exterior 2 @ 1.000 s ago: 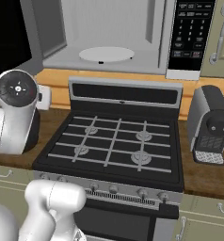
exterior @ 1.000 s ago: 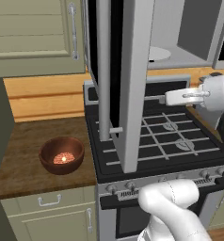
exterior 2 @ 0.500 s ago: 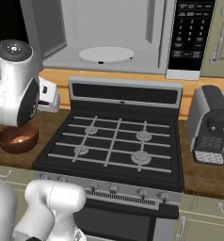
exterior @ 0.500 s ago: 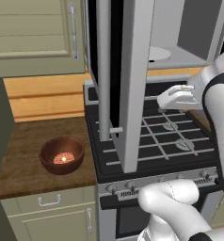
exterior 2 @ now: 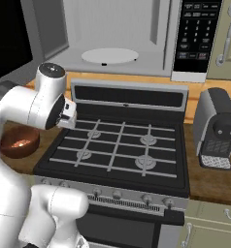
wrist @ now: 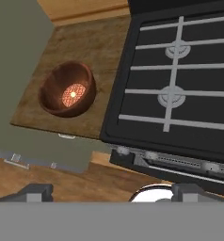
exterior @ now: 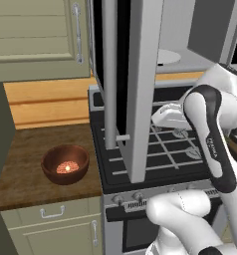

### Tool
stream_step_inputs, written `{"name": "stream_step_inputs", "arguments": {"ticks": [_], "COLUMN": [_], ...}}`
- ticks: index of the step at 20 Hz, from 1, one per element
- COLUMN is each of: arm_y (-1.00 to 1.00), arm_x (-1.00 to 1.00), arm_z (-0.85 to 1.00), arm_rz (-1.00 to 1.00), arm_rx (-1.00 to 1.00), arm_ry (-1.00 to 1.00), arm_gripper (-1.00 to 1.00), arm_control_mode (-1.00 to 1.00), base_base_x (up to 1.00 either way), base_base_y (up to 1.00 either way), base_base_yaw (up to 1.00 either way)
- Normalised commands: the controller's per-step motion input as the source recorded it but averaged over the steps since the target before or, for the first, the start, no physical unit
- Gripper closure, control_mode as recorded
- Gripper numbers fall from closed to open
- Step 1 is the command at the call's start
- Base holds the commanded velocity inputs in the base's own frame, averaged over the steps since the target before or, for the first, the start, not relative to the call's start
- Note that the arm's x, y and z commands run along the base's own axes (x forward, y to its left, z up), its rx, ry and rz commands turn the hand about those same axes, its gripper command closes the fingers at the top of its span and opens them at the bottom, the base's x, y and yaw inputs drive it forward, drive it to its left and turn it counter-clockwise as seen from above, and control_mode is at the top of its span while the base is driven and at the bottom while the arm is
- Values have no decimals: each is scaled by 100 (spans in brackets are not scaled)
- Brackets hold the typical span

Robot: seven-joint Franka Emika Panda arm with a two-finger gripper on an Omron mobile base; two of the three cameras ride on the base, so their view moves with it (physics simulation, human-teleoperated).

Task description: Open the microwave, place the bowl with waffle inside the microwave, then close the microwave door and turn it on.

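Currently: microwave door (exterior: 140, 84) swung open, turntable (exterior 2: 110, 55) bare.
Bowl with waffle (exterior: 65, 164) left of stove (exterior 2: 120, 150) on wooden counter (exterior: 26, 169); gripper (wrist: 107, 190) spread wide, unladen; loading, closing, starting outstanding.

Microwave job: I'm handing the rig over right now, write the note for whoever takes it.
End effector: open, empty, above the stove's front-left corner, looking down at the counter.
Microwave door: swung fully open; microwave cavity and turntable bare.
Bowl with waffle: on the wooden counter left of the stove, untouched.
Done: door opened.
Left: grasp bowl, set it on the turntable, close door, start it.
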Motion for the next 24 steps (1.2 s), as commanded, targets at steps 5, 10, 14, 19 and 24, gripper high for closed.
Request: {"name": "stream_step_inputs", "arguments": {"ticks": [5, 10, 14, 19, 24], "arm_y": [10, 16, 11, 12, 51], "arm_x": [80, 80, 61, 46, 24], "arm_z": [-42, -47, -50, -42, -44], "arm_rz": [0, 0, 0, 0, 0], "arm_rx": [2, 1, 5, 8, 6], "arm_ry": [0, 0, 0, 0, 6], "arm_gripper": [-100, -100, -100, -100, -100], "arm_control_mode": [-100, -100, -100, -100, -100], "base_base_x": [0, 0, 0, 0, 0], "base_base_y": [0, 0, 0, 0, 0], "base_base_yaw": [0, 0, 0, 0, 0]}}
